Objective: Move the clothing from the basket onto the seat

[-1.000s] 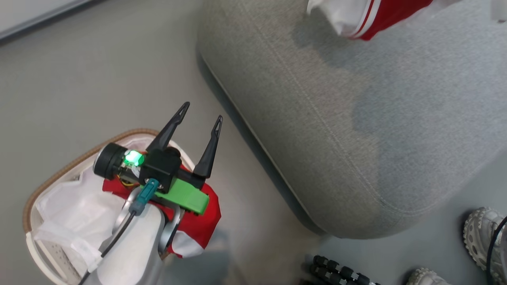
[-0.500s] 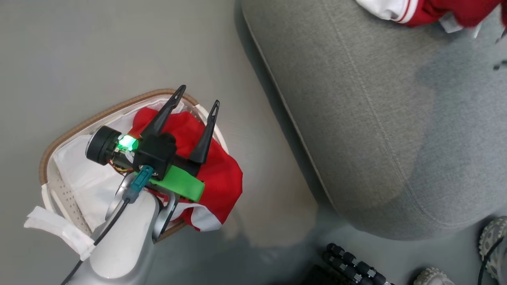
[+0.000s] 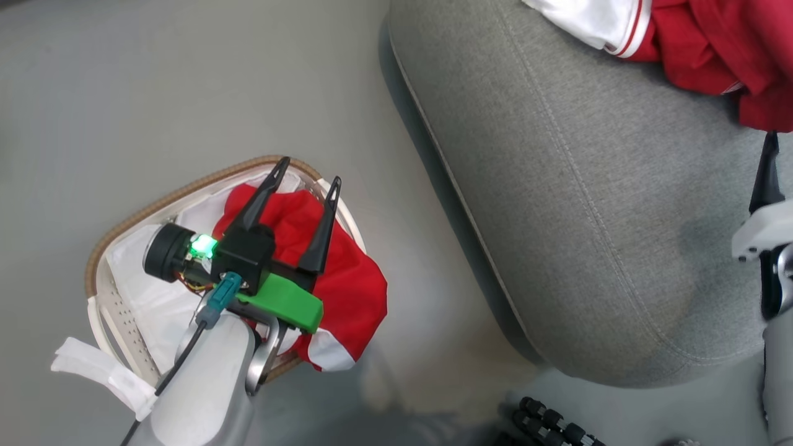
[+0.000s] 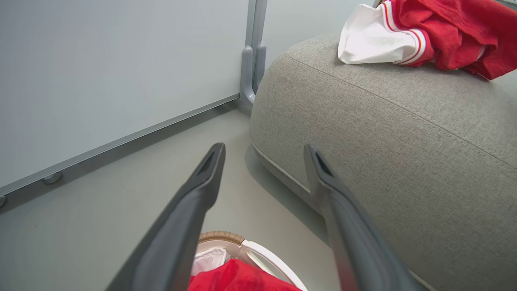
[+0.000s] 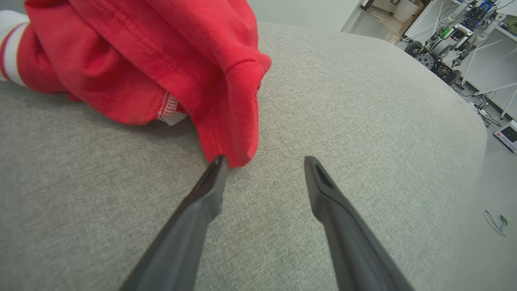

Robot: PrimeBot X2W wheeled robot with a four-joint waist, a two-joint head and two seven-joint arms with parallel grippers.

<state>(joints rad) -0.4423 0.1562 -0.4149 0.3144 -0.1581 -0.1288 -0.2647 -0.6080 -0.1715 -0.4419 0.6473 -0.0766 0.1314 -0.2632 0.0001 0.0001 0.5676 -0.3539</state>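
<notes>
1 red garment (image 3: 347,279) sits in the basket (image 3: 124,214), spilling over its rim toward the seat (image 3: 588,217). I'd tip down and pinch a thick fold, clear of the liner (image 3: 148,294). My left pincer (image 3: 308,170) hovers above it, spread and empty, fingers nearly level. My right pincer (image 5: 264,161) hangs released beside the other garment (image 3: 700,49), well short of the seat's far edge.

The head view looks steeply down on the basket (image 3: 186,191) and seat (image 3: 588,217). The left wrist view faces low across the floor (image 4: 121,210) toward the seat's side. The right wrist view skims its top closely. All three share the red garment (image 5: 141,60) lying there.
</notes>
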